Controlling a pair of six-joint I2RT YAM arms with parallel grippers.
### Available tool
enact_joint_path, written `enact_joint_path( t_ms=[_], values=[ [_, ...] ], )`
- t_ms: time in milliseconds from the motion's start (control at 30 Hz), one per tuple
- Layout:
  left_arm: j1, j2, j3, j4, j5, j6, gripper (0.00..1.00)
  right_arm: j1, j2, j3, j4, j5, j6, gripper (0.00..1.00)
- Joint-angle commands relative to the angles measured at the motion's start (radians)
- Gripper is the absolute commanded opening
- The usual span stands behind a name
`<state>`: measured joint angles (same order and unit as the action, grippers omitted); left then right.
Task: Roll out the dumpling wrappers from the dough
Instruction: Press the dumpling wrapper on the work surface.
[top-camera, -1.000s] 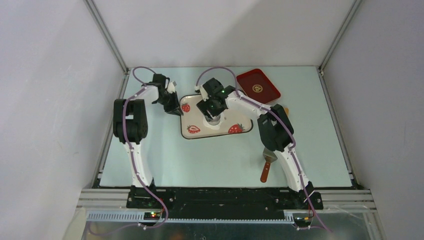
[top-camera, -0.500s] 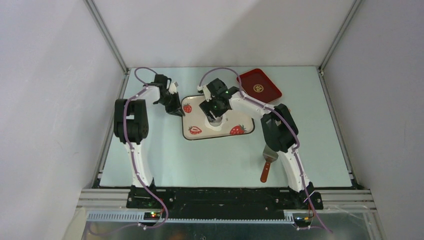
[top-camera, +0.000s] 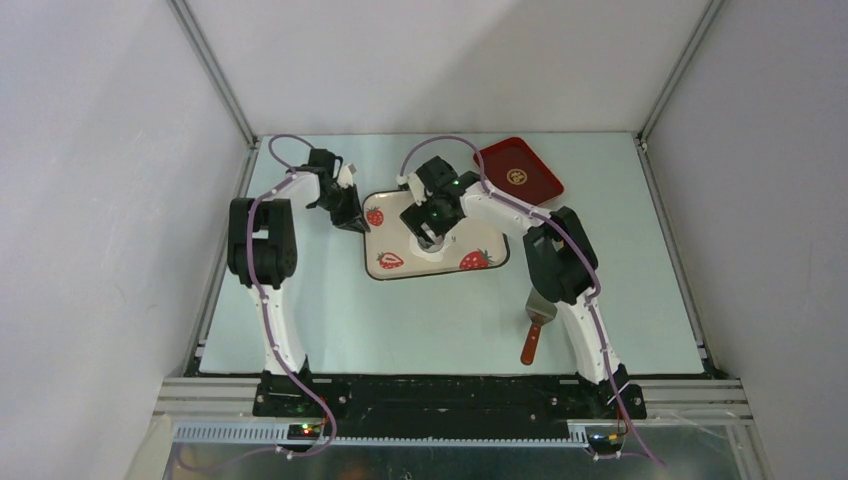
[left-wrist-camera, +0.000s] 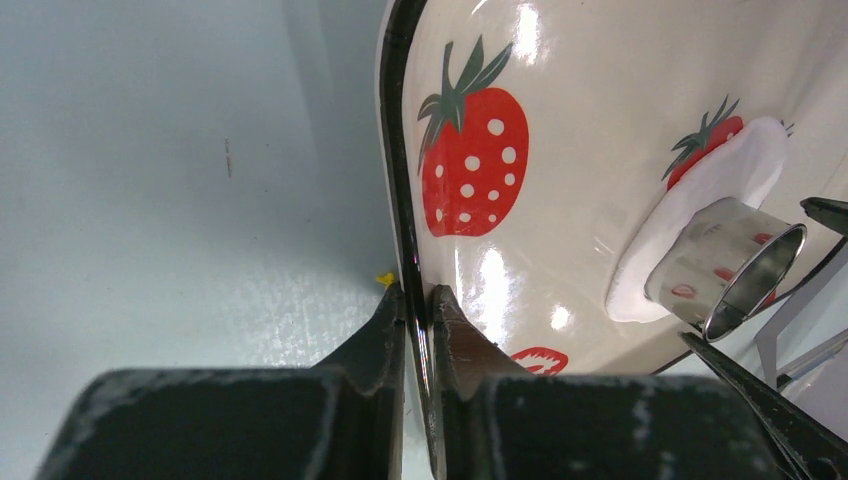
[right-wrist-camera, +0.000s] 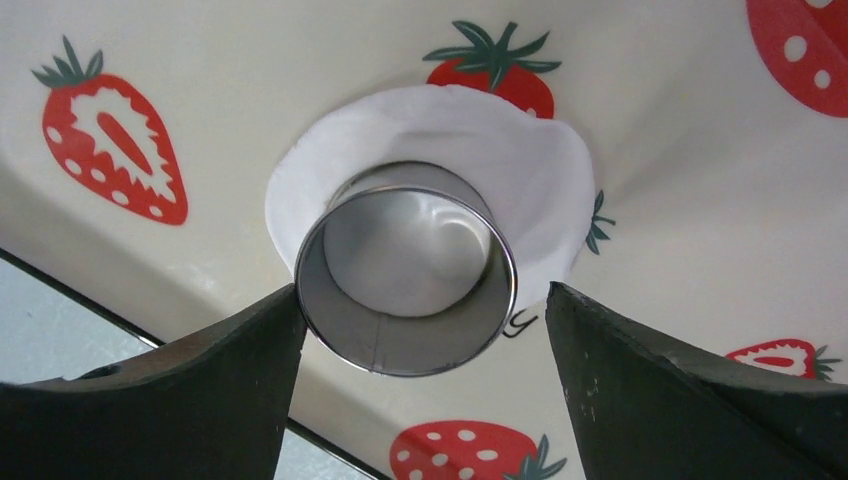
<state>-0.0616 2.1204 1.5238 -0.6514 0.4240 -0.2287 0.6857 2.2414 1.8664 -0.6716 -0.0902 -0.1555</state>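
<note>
A cream tray (top-camera: 480, 235) printed with strawberries lies mid-table. On it lies a thin, flat, roundish white dumpling wrapper (right-wrist-camera: 530, 170) (left-wrist-camera: 735, 165) (top-camera: 432, 252). A small silvery round cup (right-wrist-camera: 405, 335) (left-wrist-camera: 735, 265) stands mouth-up on the wrapper. My right gripper (right-wrist-camera: 422, 300) (top-camera: 428, 232) is open around the cup: the left finger is at its rim, the right finger is clearly apart. My left gripper (left-wrist-camera: 420, 300) (top-camera: 350, 216) is shut on the tray's dark left rim (left-wrist-camera: 392, 120). A lump of dough is out of view.
A red tray (top-camera: 517, 172) sits at the back right, next to the strawberry tray. A scraper with a reddish handle (top-camera: 535, 330) lies near the right arm's base. A tiny yellow crumb (left-wrist-camera: 385, 279) lies on the table by the left fingers.
The right gripper's fingers have spread wider and let go of the silvery cup, after shifting slightly right over the tray. The left gripper has kept its hold on the rim.
</note>
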Motion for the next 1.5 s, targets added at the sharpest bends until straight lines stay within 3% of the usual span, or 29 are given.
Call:
enact_joint_path(
  t_ms=[0,100,567,700,767,900,1100,1467],
  values=[
    [-0.005,-0.013,-0.029,0.0,-0.048,0.025,0.0,-0.021,-0.078,0.006,-0.059,-0.027,-0.125,0.94],
    [-0.005,-0.014,-0.03,0.002,-0.048,0.025,0.0,-0.02,-0.072,0.014,-0.063,-0.021,-0.123,0.93],
    [-0.005,-0.014,-0.032,0.004,-0.048,0.024,0.0,0.011,-0.045,-0.021,-0.004,-0.048,-0.079,0.69],
    [-0.005,-0.013,-0.03,0.005,-0.048,0.023,0.0,0.019,-0.034,-0.021,-0.003,-0.04,-0.075,0.54],
    [-0.005,-0.015,-0.031,0.005,-0.047,0.023,0.0,0.024,-0.03,-0.023,-0.005,-0.027,-0.07,0.39],
    [-0.006,-0.015,-0.031,0.004,-0.049,0.022,0.0,0.037,-0.013,-0.021,-0.017,0.017,-0.044,0.18],
    [-0.005,-0.015,-0.034,0.004,-0.048,0.022,0.0,0.042,0.039,0.005,-0.057,0.152,0.087,0.01],
    [-0.023,-0.016,-0.033,0.006,-0.055,0.026,0.0,0.028,0.055,0.016,-0.035,0.167,0.244,0.0]
  ],
)
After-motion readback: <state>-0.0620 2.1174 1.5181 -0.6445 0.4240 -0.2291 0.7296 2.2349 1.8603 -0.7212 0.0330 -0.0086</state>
